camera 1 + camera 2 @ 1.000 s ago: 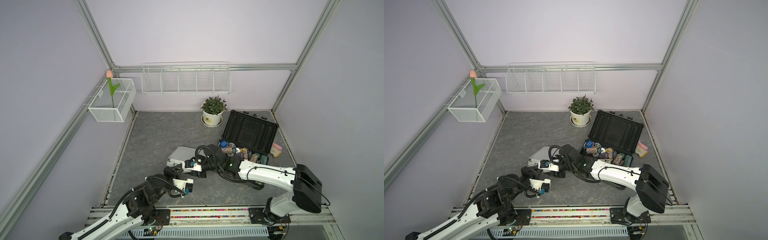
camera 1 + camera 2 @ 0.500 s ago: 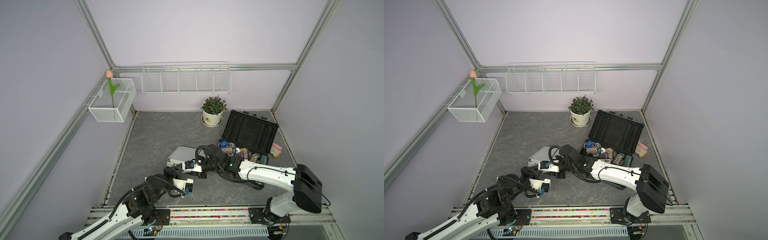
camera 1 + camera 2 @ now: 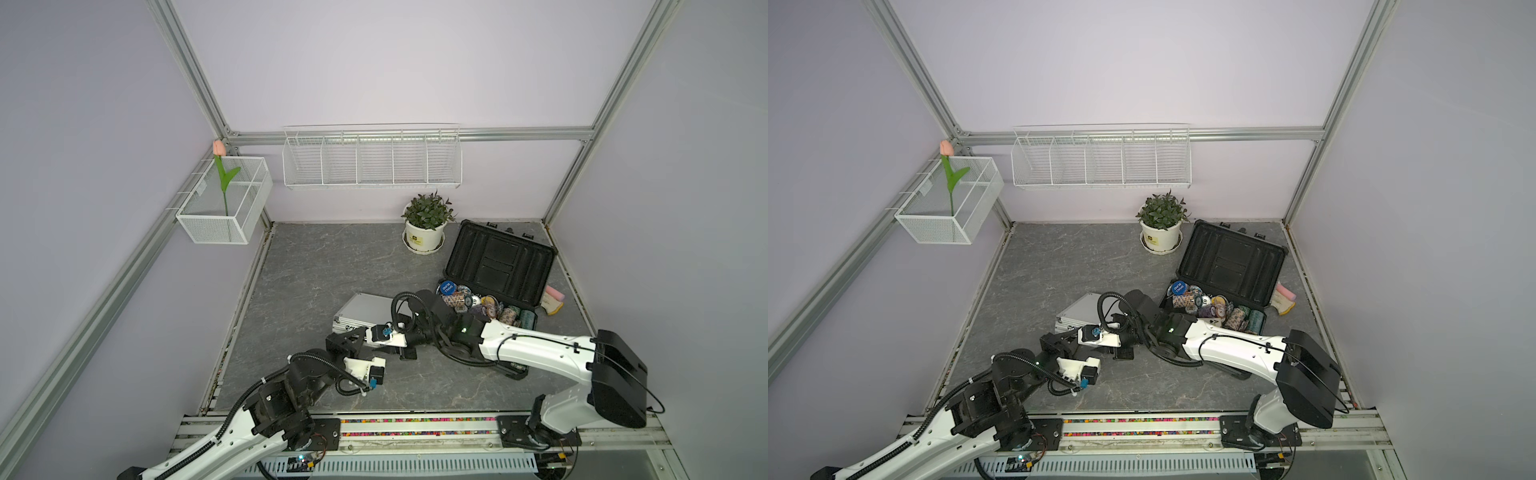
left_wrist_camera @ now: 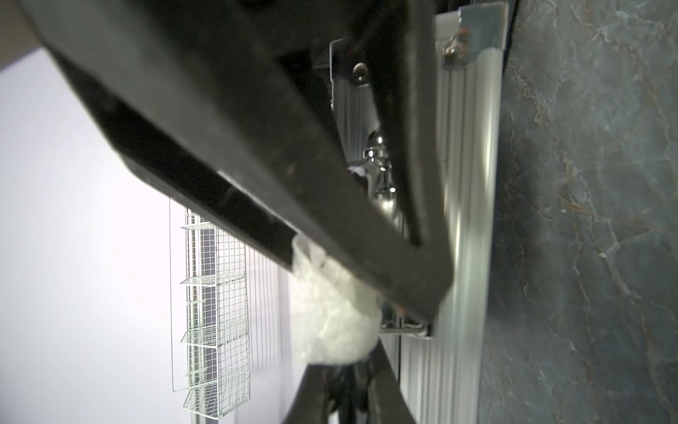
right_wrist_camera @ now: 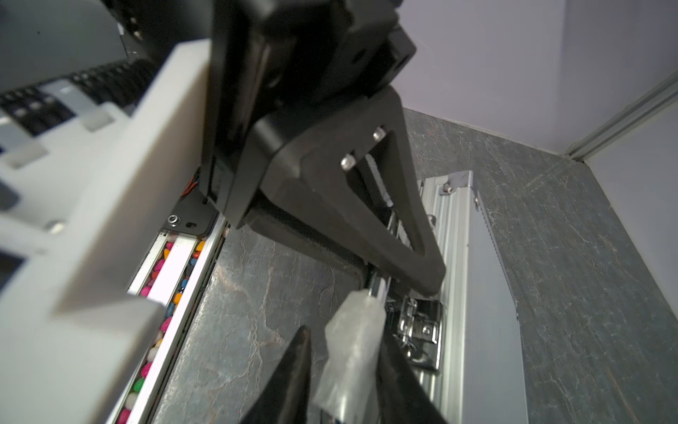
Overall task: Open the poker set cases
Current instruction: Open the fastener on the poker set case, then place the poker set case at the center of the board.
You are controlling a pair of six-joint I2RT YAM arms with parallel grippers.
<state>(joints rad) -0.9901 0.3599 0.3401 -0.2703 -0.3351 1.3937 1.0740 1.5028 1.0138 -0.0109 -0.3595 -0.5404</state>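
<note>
The silver ribbed poker set case [image 3: 365, 307] [image 3: 1084, 309] lies flat and closed mid-table. The larger dark case [image 3: 498, 262] stands open at the right, with chips [image 3: 478, 303] in its base. Both grippers meet in the air in front of the silver case. In the right wrist view my left gripper [image 5: 429, 282] is shut on a small wrapped thing, held in the air in front of a chrome latch [image 5: 422, 330]. My right gripper [image 5: 337, 315] is narrowly open in front of the same latch, the whitish wrapped thing between its fingers. The left wrist view shows that wrapped thing at my left fingertips.
A potted plant [image 3: 426, 224] stands at the back beside the open case's lid. A pink and yellow item [image 3: 552, 299] lies against the right wall. A wire shelf [image 3: 372, 158] and a wire basket with a tulip [image 3: 224, 203] hang on the walls. A bead-filled rail [image 3: 415, 428] runs along the front.
</note>
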